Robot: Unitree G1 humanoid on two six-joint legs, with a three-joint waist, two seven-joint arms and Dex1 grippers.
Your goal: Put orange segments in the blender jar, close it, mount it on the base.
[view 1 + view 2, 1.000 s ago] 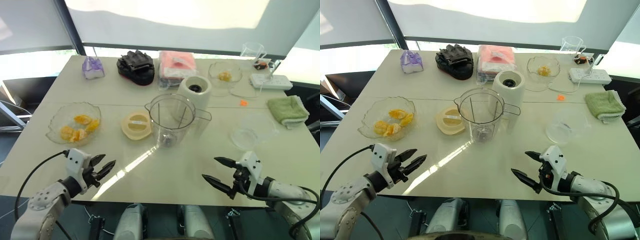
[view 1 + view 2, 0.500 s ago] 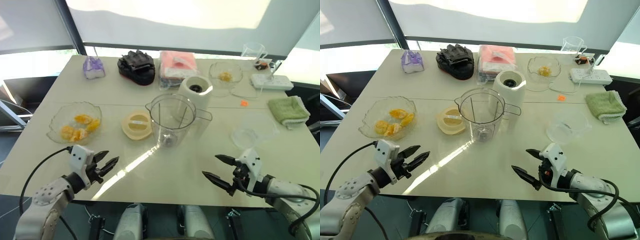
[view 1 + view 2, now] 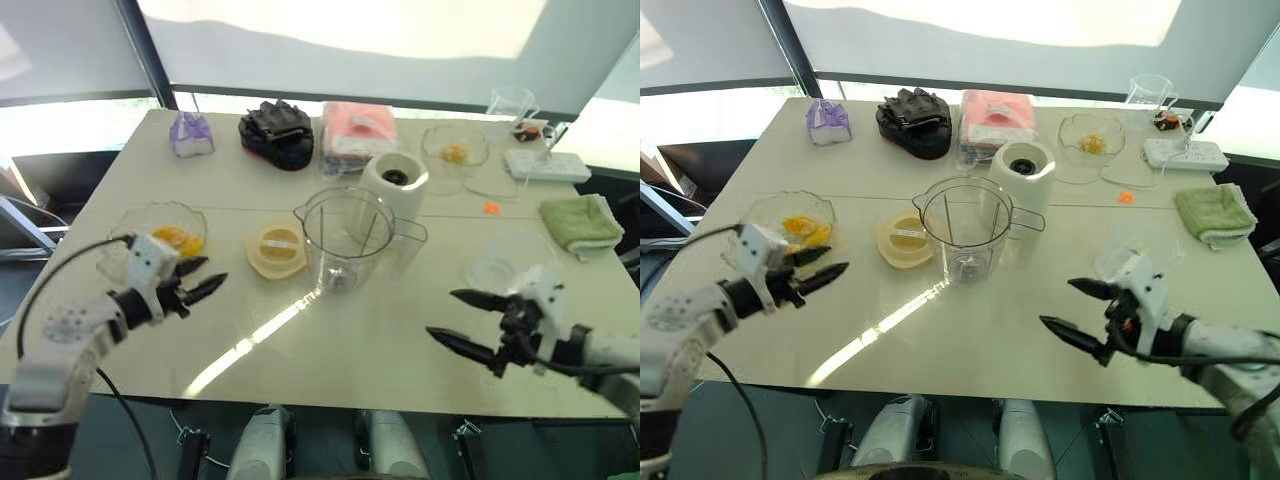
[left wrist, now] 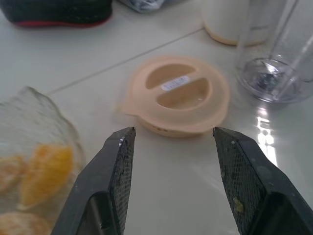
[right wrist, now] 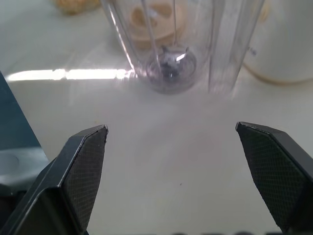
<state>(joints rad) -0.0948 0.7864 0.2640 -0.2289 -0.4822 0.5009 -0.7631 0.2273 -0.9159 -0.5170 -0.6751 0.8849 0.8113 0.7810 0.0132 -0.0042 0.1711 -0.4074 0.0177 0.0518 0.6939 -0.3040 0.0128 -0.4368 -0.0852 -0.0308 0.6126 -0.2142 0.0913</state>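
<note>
Bench (image 3: pixel 300 350): pale cream top, carrying all items listed below.

Blender jar (image 3: pixel 345 245): clear ribbed pitcher, set upright near the middle of the bench, empty, no lid fitted. Metal blades are seen at its bottom in the right wrist view. The handle is turned toward the robot's right.

Base (image 3: pixel 394 185): white-cream motor unit with a dark round socket on top, placed just behind the jar, to its right, apparently touching it.

Lid (image 3: pixel 274 250): flat round cream disc, laid on the bench just left of the jar, apart from it.

Orange segments (image 3: pixel 178 240): glossy orange wedges, held in a wavy-rimmed glass bowl (image 3: pixel 135 220) at the left side of the bench.

Left gripper (image 3: pixel 196 283): held above the bench just beside the bowl, on its near right side, pointed toward the lid. The jaws are parted at a middling width with nothing between them.

Right gripper (image 3: pixel 462 320): held above the near right part of the bench, pointed toward the jar. The jaws are spread wide, nothing held.

Further items along the far edge: a purple object (image 3: pixel 190 135), a black item (image 3: pixel 276 132), a pink packet (image 3: pixel 356 130), a second glass bowl (image 3: pixel 455 148), a white power strip (image 3: pixel 545 165). A green cloth (image 3: pixel 582 220) is laid at the right edge.
</note>
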